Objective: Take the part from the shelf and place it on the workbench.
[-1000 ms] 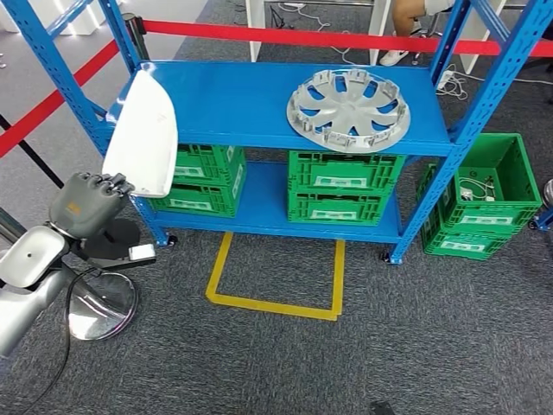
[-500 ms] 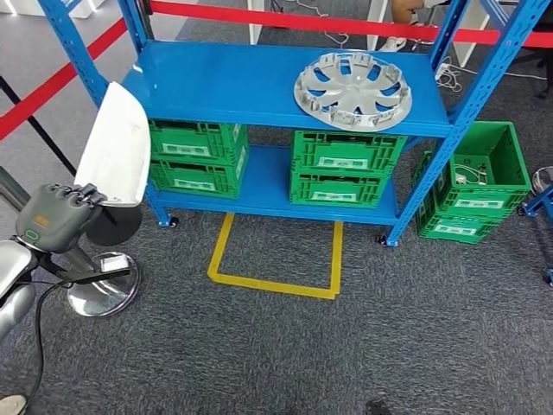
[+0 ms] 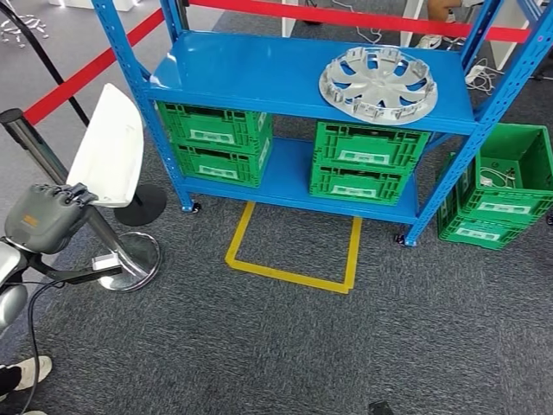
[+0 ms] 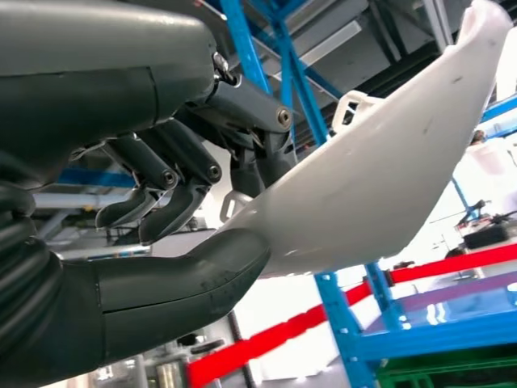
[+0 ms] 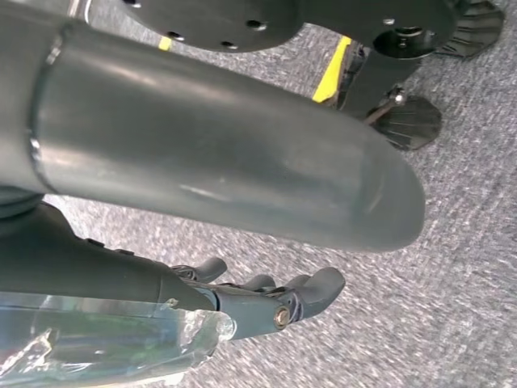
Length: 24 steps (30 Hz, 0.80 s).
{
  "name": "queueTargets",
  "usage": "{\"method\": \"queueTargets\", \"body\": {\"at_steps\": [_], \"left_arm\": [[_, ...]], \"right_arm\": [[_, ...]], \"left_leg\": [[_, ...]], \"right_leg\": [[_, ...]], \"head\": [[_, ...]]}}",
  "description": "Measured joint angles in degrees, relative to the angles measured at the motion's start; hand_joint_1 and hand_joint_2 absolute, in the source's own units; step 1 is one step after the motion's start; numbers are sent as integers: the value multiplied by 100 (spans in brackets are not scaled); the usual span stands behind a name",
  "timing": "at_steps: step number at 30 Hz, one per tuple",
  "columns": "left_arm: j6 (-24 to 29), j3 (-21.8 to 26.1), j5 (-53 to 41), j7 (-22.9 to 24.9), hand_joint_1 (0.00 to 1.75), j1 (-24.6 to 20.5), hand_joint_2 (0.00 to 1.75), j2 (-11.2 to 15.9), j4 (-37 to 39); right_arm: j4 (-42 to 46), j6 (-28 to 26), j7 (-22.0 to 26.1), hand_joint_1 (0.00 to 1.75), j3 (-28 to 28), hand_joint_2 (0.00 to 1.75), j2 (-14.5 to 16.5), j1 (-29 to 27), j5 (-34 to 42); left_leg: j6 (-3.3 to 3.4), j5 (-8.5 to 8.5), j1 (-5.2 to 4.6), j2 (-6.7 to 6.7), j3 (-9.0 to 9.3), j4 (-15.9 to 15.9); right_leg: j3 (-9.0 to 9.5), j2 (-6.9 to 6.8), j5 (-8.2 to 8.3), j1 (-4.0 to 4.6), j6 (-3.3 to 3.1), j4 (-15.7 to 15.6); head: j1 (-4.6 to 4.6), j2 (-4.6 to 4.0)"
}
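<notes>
At the left edge of the head view the left hand [image 3: 46, 216] grips the lower edge of the white part [image 3: 107, 147], holding it up off the shelf [image 3: 261, 73], out in front of the rack's left post. The left wrist view shows the thumb [image 4: 182, 279] pressed under the part [image 4: 378, 178] with the darker fingers [image 4: 177, 174] curled over its edge. Just below the hand stands a chrome stand base [image 3: 134, 259] on the grey carpet [image 3: 261, 346], with a dark round base [image 3: 143, 203] beside it. On the shelf top, upper right, lies a silver hubcap [image 3: 378, 84]. Green crates [image 3: 219, 143] sit on the lower level, and another crate [image 3: 505, 186] rests on the floor at the right edge. A yellow tape outline [image 3: 294, 259] marks the carpet in front of the shelf. Red barrier tape [image 3: 92, 73] runs behind. The right hand [image 5: 268, 295] hangs over the carpet, fingers loosely curled, holding nothing that I can see.
</notes>
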State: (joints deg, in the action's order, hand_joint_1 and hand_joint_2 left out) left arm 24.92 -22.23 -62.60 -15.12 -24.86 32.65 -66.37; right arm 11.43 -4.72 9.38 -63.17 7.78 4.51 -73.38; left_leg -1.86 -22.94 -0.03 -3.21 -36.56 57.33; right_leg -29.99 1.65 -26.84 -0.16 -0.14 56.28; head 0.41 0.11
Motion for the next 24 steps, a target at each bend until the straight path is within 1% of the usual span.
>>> {"method": "queueTargets", "body": {"at_steps": [1,2,3,4,5,6,7,8,9,10,11,12,13,14,15,16,17,18,19,20,21,22,23,24], "left_arm": [[-5,10,10,0,175,5,175,5,-6],[-11,13,22,0,175,5,175,4,-7],[-17,14,33,0,175,15,175,-2,-8],[-26,15,38,0,175,33,175,-4,-8],[-37,16,44,-1,175,52,175,-3,-8],[-46,22,51,-1,175,65,175,-2,-9],[-54,34,60,-2,175,71,175,-1,-16],[-58,56,68,-2,175,66,175,-2,-24],[-60,81,76,-2,175,56,175,-3,-36],[-62,106,80,-2,175,48,175,-2,-51],[-64,126,81,-2,175,44,175,0,-62],[-67,137,82,-2,175,48,175,6,-71],[-68,144,83,-3,175,57,175,15,-78],[-71,149,83,-3,175,59,175,25,-81],[-74,152,83,-4,175,55,175,32,-84],[-78,153,83,-4,175,49,175,35,-87],[-86,155,82,-4,175,42,175,33,-89],[-95,154,82,-4,175,40,175,24,-89],[-105,154,81,-5,175,41,175,16,-89],[-114,154,81,-7,175,42,175,11,-89],[-121,154,81,-9,175,42,175,10,-89],[-125,154,81,-10,175,40,175,11,-89],[-130,155,84,-11,175,37,175,14,-89],[-137,155,86,-11,175,26,175,17,-89]], "right_arm": [[0,-1,0,0,9,0,1,0,-7],[0,-2,1,0,16,0,0,0,-11],[0,-3,0,0,21,0,0,-2,-17],[0,-4,-1,0,24,0,0,-4,-23],[0,-6,-2,0,29,0,1,-4,-29],[0,-7,-3,0,39,0,1,-2,-36],[0,-9,-4,0,50,0,1,3,-43],[1,-12,-5,0,59,0,-4,9,-48],[1,-15,-6,0,66,0,-6,14,-52],[1,-19,-8,0,69,0,-7,17,-56],[1,-21,-10,0,70,0,-9,18,-61],[0,-22,-13,0,72,0,-6,20,-65],[0,-22,-15,0,73,0,-7,24,-68],[0,-21,-16,0,75,0,-7,27,-70],[0,-20,-17,0,78,0,-8,29,-71],[0,-15,-21,0,81,0,-8,27,-71],[0,-9,-26,0,86,0,-7,21,-70],[0,-3,-31,0,92,0,-7,12,-69],[0,2,-38,0,99,0,-6,2,-69],[0,4,-41,0,105,0,-6,-6,-69],[0,5,-45,0,110,0,-6,-9,-68],[0,6,-48,0,114,0,-6,-9,-68],[0,6,-49,0,116,0,-7,-6,-67],[0,7,-51,0,119,0,-7,-3,-67]], "left_leg": [[-34,-196,7,81,-127,287],[-72,-418,18,156,-290,679],[-106,-596,39,196,-448,1081],[-136,-681,63,216,-548,1369],[-163,-655,88,233,-557,1466],[-188,-522,110,260,-445,1321],[-211,-331,130,329,-239,987],[-234,-155,139,483,11,576],[-230,-41,124,628,219,219],[-205,5,109,747,341,-15],[-161,-1,88,800,381,-122],[-95,-14,69,749,356,-143],[-36,-12,77,685,326,-153],[17,-3,80,613,304,-159],[64,15,86,549,287,-166],[104,31,90,486,270,-173],[135,45,81,415,249,-172],[160,60,67,343,228,-171],[176,74,51,263,208,-170],[186,89,38,177,193,-168],[186,103,30,92,184,-166],[178,116,27,7,181,-164],[163,129,30,-71,176,-160],[141,144,28,-146,159,-148]], "right_leg": [[-6,-68,23,-13,-23,-17],[-18,-134,36,-14,-39,-19],[-30,-205,43,-16,-46,-16],[-39,-275,46,-19,-46,-12],[-46,-345,48,-24,-42,-6],[-50,-416,46,-32,-33,2],[-50,-481,39,-39,-17,14],[-54,-541,27,-32,8,28],[-62,-596,13,-19,39,47],[-67,-650,2,2,73,70],[-73,-709,-5,20,104,86],[-72,-776,-5,25,133,95],[-78,-797,-22,18,169,105],[-104,-729,-77,4,200,152],[-171,-598,-190,-8,222,297],[-294,-428,-360,-16,233,568],[-467,-284,-561,-15,229,961],[-659,-214,-742,-12,219,1383],[-815,-188,-843,-6,208,1710],[-886,-179,-836,0,192,1845],[-836,-165,-710,6,170,1727],[-683,-121,-503,10,145,1403],[-487,4,-304,5,119,985],[-311,171,-166,-15,103,604]], "head": [[-14,0],[-32,0],[-37,0],[-35,0],[-38,0],[-37,0],[-38,0],[-46,0],[-54,0],[-56,0],[-59,0],[-54,0],[-47,0],[-45,0],[-41,0],[-38,0],[-33,0],[-32,0],[-31,0],[-32,0],[-32,0],[-31,0],[-32,0],[-36,0]]}}
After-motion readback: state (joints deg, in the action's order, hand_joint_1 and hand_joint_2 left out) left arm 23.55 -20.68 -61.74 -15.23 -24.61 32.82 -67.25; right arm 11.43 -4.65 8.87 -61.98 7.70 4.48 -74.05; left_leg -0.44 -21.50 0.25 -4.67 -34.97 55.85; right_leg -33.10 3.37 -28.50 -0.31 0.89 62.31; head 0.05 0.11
